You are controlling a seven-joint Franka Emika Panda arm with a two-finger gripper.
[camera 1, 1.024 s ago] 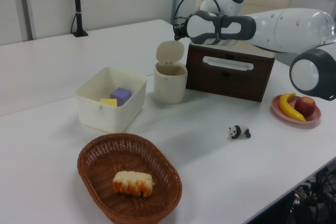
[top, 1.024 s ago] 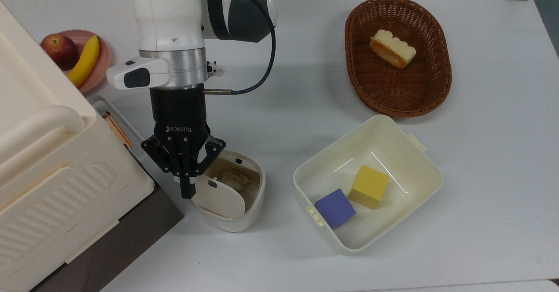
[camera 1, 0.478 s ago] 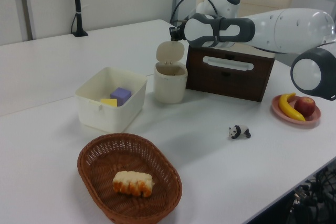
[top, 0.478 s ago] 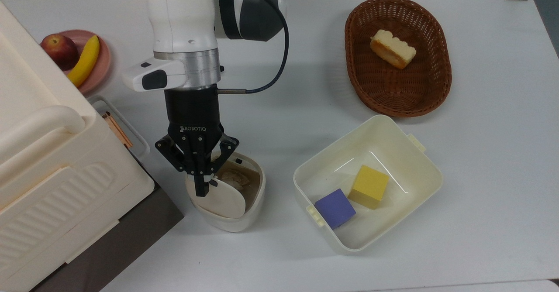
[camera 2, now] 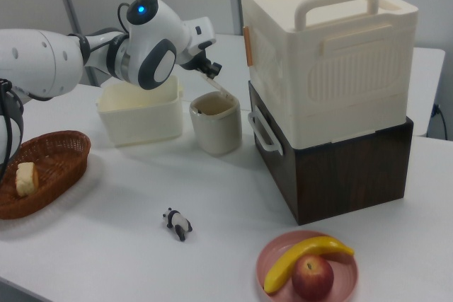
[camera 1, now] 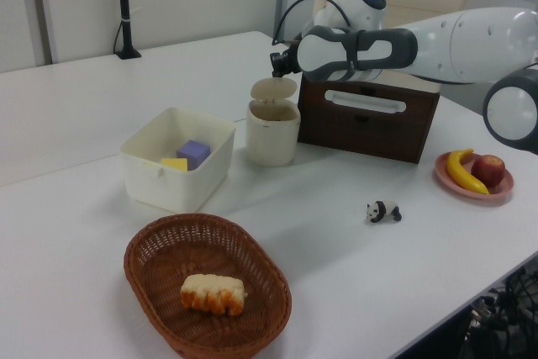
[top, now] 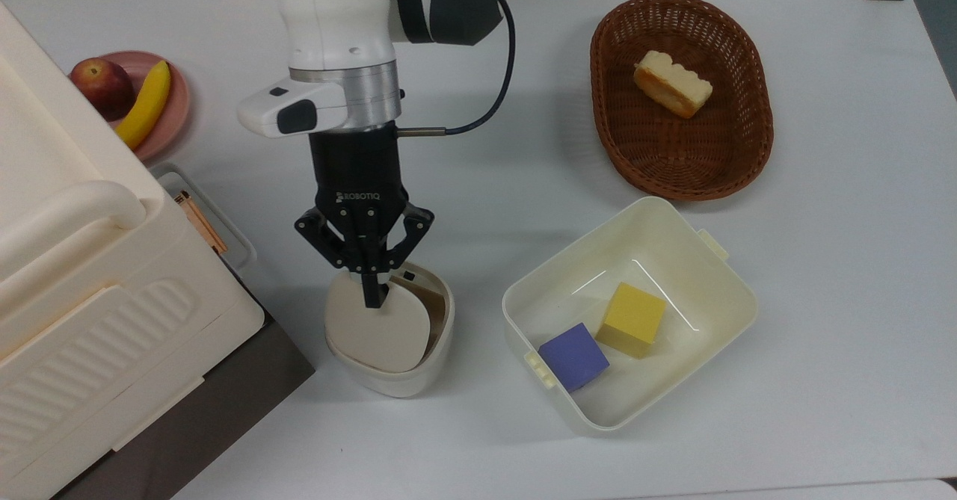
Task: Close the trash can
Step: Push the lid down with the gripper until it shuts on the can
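One white bench [top: 822, 350] carries everything, and the large white-and-grey robot arm [top: 336, 29] reaches across it from the top view's far side, its forearm level and its wrist bent down over the task's thing. At the arm's end the black two-finger hand [top: 371, 300] points downward with its fingers drawn together into a single tip, clamped on nothing, and that tip rests on the back of the lid.

Smaller, the cream-white rounded-square plastic trash can [top: 407, 377] stands between the dark wooden box [camera 1: 370, 128] and the cream rectangular tub [top: 718, 298] with its yellow and purple cubes, near both but touching neither. Its hinged beige lid [top: 377, 332] is tilted partway over the opening; a brown gap shows at the top view's right.

I judge the closing push to be midway. The next move calls for pressing further down and forward until the lid seats flat, gently enough that the light can neither slides nor tips.
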